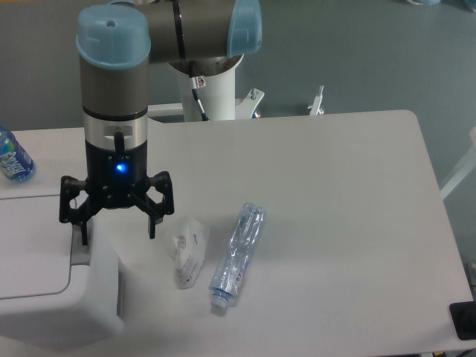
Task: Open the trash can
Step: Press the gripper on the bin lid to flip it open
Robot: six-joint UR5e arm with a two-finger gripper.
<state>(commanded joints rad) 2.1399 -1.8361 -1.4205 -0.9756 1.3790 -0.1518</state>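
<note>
Trash can [44, 286], smooth white boxy plastic, lid flat; black pincer [117, 232] spread above its edge.

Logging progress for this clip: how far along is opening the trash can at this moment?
Early stage. Done: the gripper is positioned over the trash can, at its right edge, jaws spread wide. In hand: one jaw tip sits just above the grey push tab; contact cannot be confirmed. Left: pressing the tab and getting the lid up, since it lies flat and closed.
</note>
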